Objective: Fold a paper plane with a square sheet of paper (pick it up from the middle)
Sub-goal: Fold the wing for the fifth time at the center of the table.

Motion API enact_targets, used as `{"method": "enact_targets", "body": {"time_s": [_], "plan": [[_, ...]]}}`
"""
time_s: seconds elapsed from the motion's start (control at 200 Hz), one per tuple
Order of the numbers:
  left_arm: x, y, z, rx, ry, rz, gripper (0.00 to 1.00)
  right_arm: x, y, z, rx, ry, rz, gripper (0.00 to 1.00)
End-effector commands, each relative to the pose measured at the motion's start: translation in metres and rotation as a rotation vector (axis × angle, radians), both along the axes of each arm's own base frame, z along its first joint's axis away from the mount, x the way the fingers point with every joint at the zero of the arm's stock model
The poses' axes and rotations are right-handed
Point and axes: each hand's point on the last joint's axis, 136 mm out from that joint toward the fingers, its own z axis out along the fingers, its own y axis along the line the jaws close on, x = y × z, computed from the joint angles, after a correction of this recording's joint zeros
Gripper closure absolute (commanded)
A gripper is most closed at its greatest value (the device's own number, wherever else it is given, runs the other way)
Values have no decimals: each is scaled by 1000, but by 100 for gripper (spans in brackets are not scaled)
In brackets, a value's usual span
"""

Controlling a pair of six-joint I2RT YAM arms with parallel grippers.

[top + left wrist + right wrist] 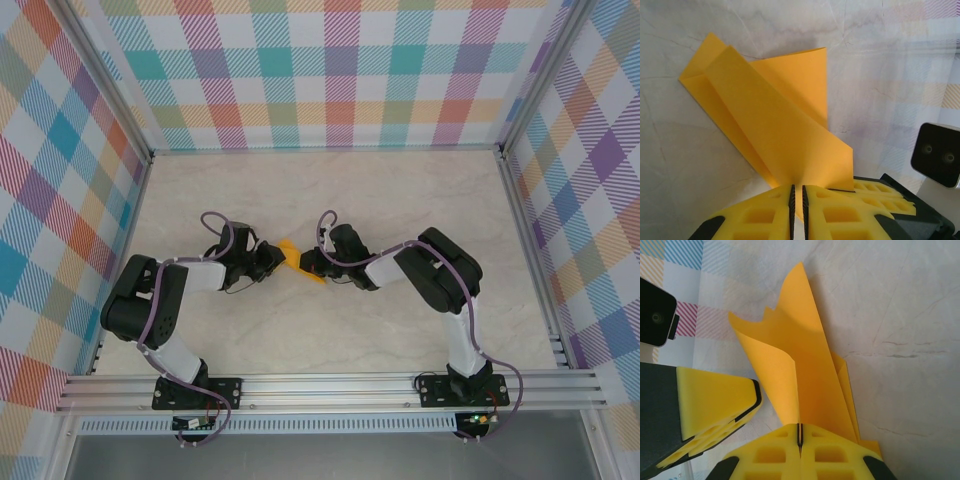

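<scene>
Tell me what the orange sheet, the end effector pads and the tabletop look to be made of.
The paper: thin, matte orange-yellow paper; it holds sharp creases and curls freely. The pads: yellow, matte, moulded with square pockets, likely foam or soft plastic. The table: smooth, pale marble look with grey veins; real stone or printed laminate, I cannot tell.

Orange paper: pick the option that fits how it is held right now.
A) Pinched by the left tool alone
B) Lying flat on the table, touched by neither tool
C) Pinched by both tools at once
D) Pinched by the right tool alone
D: the orange paper runs down into the narrow slit between the closed yellow pads of the right tool; the pads of the left tool are still part open around it.
</scene>
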Motion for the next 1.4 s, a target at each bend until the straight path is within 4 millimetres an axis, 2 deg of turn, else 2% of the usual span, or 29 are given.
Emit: {"method": "enact_targets", "body": {"time_s": [0.0,0.2,0.375,0.915,1.135,1.27,1.395], "plan": [[-2,-7,4,-10,-36,-35,85,0,-13,-32,-72,82,-35,100],[3,-11,5,-22,-47,-49,85,-2,-13,-34,-75,88,-29,100],[2,-13,-5,-23,-19,-54,86,-1,-13,-33,-73,90,-25,100],[5,-7,-15,29,14,-41,89,-5,-11,-34,-70,96,-1,100],[2,-3,-23,64,86,-28,91,-5,-10,-31,-72,86,12,100],[-4,-1,-29,86,151,-26,93,-5,-8,-19,-67,63,40,93],[-9,3,-33,108,184,-20,94,-2,-9,0,-40,24,68,76]]}}
